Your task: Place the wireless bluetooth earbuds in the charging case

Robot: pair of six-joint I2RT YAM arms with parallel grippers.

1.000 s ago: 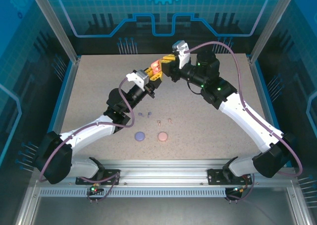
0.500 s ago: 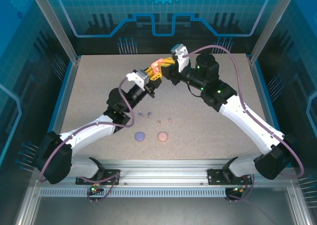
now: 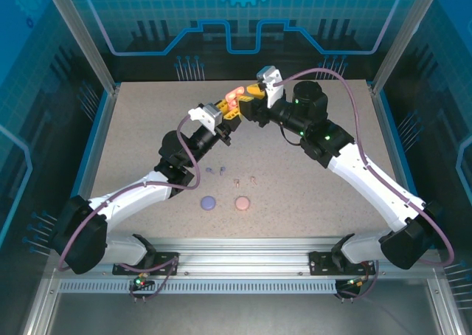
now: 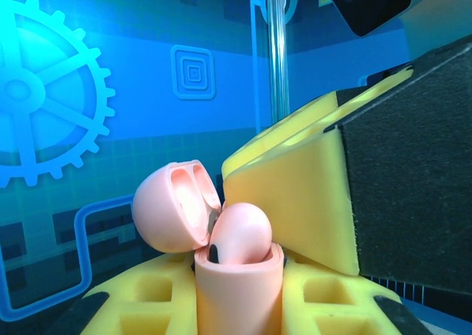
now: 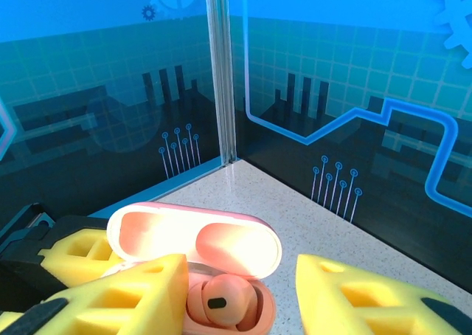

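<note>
One coral earbud sat in the open coral charging case, pinched aloft near the table's far edge by the left gripper; right gripper straddled it, jaws apart, empty

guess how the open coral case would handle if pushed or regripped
Likely stiff and light: the coral case looks like a smooth plastic shell, so it could slip between the foam fingers of the left end effector. Its open lid hangs to one side and might snap shut if nudged.
</note>
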